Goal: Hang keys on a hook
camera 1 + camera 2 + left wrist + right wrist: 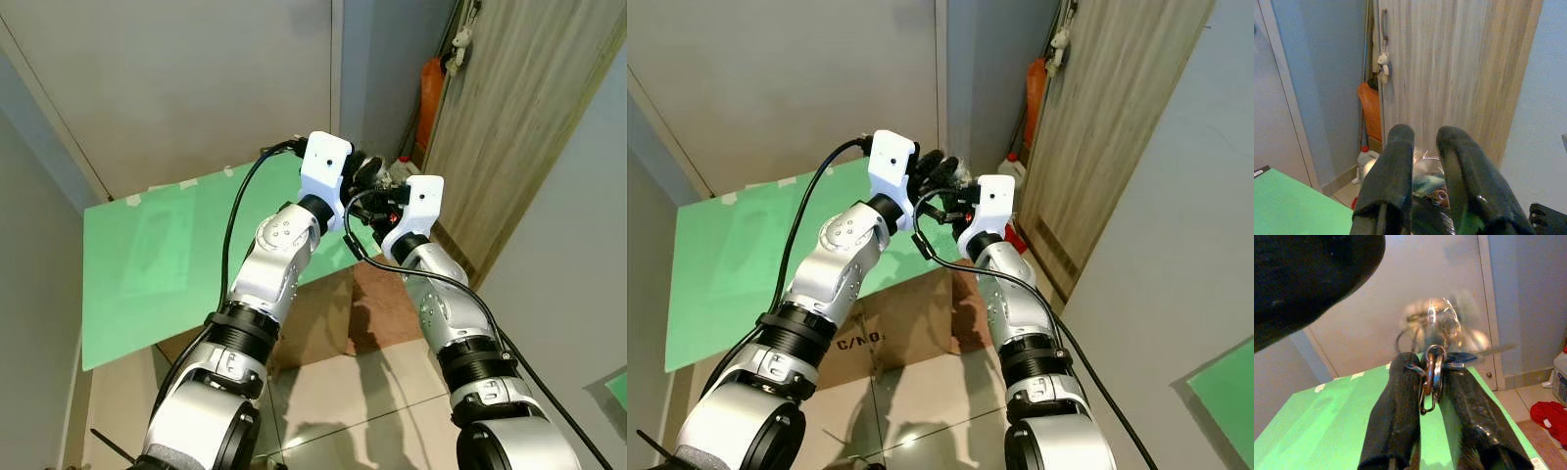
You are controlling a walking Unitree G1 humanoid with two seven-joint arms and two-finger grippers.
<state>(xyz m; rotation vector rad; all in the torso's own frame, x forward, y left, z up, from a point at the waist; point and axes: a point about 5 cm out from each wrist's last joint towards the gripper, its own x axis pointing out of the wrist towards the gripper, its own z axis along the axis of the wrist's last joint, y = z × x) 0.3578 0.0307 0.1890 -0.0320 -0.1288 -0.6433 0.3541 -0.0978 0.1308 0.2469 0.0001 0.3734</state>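
Note:
Both arms are raised in front of me with the grippers close together. My right gripper (1427,360) is shut on a metal clip (1432,377), and a bunch of keys (1437,325) fans out blurred beyond its fingertips. The keys (960,176) sit between the two grippers. My left gripper (1425,134) is open, with a gap between its fingers, and the keys (1425,174) show just beyond that gap. It hovers right beside the keys (387,179). A metal hook (1384,22) on the wooden door's edge carries a small white figure (1382,63).
The wooden door (519,127) stands to the right. An orange bag (431,98) and a white bottle (1011,168) are in the corner. A green panel (167,255) lies flat as a table top, above a cardboard box (901,328). Red cloth (1550,416) lies on the floor.

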